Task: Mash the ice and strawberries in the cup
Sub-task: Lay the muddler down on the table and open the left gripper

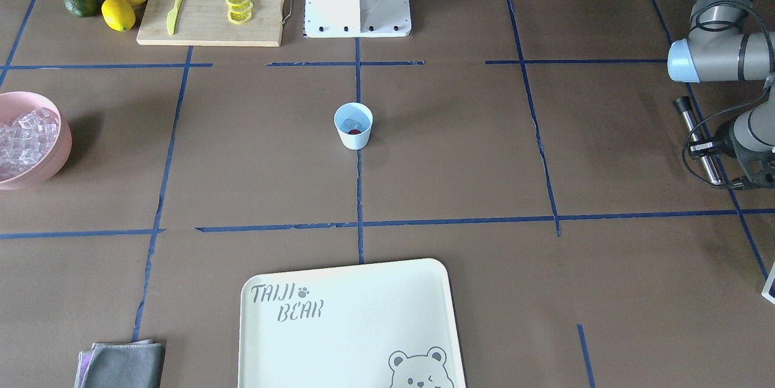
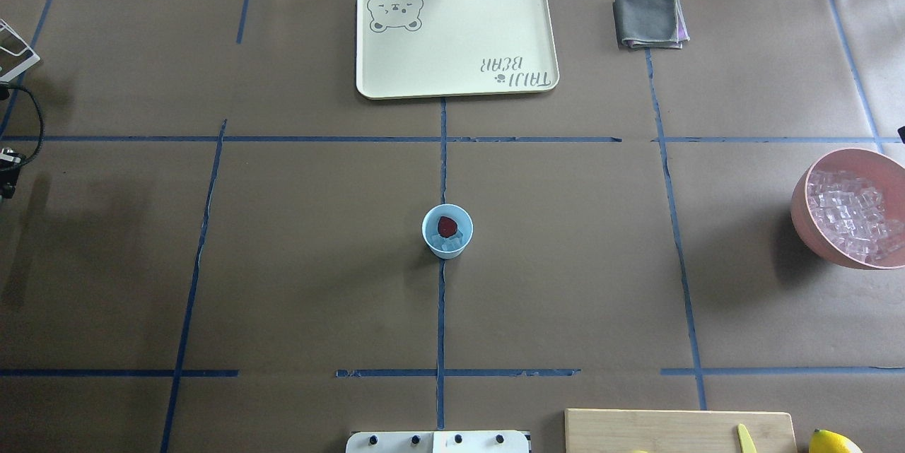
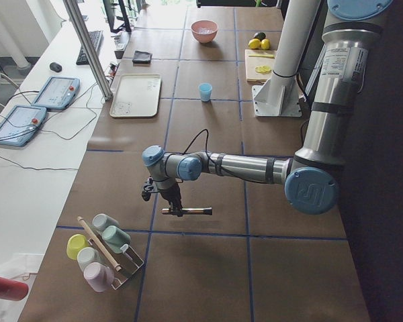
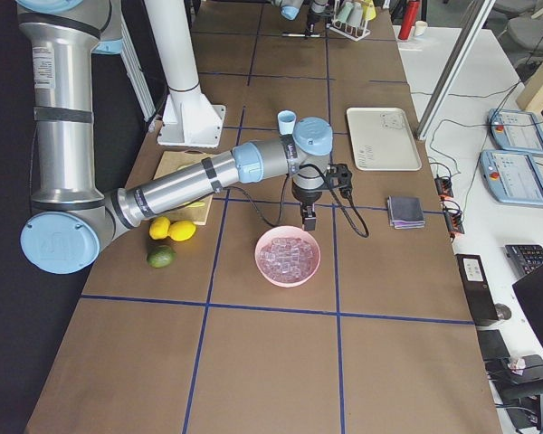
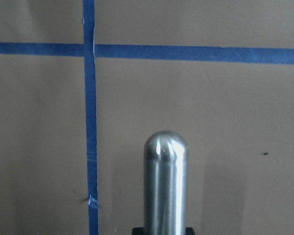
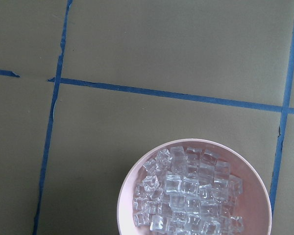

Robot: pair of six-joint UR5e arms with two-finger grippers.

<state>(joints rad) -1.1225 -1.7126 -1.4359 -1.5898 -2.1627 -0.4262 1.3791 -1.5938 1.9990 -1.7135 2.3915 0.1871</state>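
The light blue cup [image 2: 447, 230] stands upright at the table's middle, also in the front view [image 1: 353, 126]. Inside it lie one red strawberry [image 2: 447, 226] and a few clear ice cubes [image 2: 450, 246]. More ice [image 6: 186, 191] fills the pink bowl [image 1: 57, 155]. My left gripper [image 1: 702, 147] is far from the cup at the table's left end, shut on a steel muddler rod [image 5: 165, 181] held level above the table. My right gripper [image 4: 308, 217] hangs over the bowl's near side; I cannot tell whether it is open or shut.
A cream tray [image 2: 456, 36] lies at the far side and a grey cloth [image 2: 649, 20] beside it. A cutting board [image 1: 212, 6] holds lemon slices [image 1: 239, 6] and a knife [image 1: 175, 6], with lemons [image 1: 124, 3] beside it. A cup rack [image 3: 101, 248] stands near my left gripper.
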